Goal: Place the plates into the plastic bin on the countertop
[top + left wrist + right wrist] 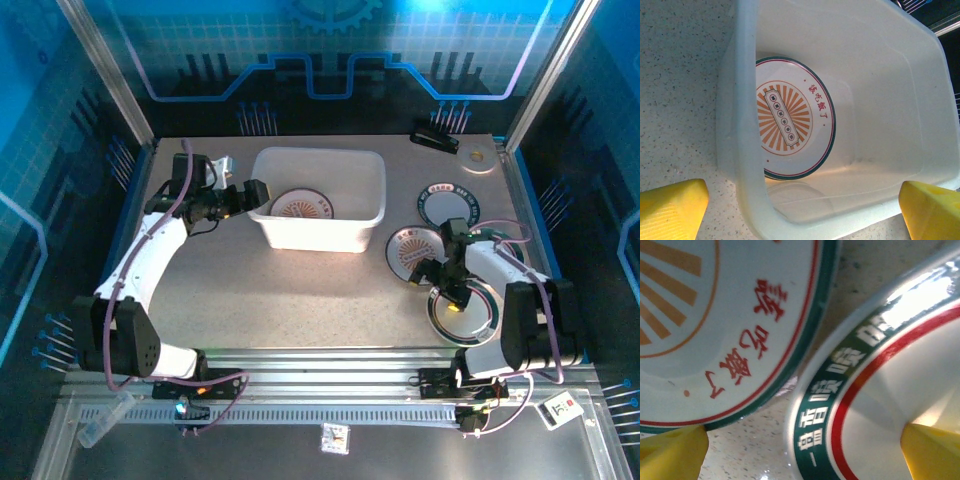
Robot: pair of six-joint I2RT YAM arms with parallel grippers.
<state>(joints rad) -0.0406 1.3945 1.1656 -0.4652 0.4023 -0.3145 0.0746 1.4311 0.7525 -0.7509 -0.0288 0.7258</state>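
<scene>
A: Starting at the left, where is the left gripper (256, 194)?

B: At the left end wall of the plastic bin (320, 236), up by the rim and pointing into it. In its wrist view the left gripper (800, 215) is wide open and grips nothing, with one yellow fingertip (671, 209) in each bottom corner and the plastic bin (742, 100) between them.

A: What is inside the bin?

B: One sunburst plate (300, 207) lies flat on the floor, toward the bin's left end. The wrist view shows the sunburst plate (790, 117) with orange rays, a thin red ring, red characters and a green edge.

A: And to the right of the bin?

B: Four plates lie on the bench (300, 300), one of them partly hidden under the right arm. The dark-rimmed plate (448, 208) is just beside the bin's right wall. The second sunburst plate (405, 245) is off the bin's front right corner. The green-banded plate (465, 315) is farther right and nearer the arm bases.

A: The right gripper?

B: The right gripper (440, 288) hangs low over the gap between those last two, wide open and gripping nothing. In its wrist view the right gripper (800, 455) has one fingertip (670, 455) at the second sunburst plate (715, 330) and the other over the green-banded plate (890, 390). I cannot tell whether either touches.
</scene>
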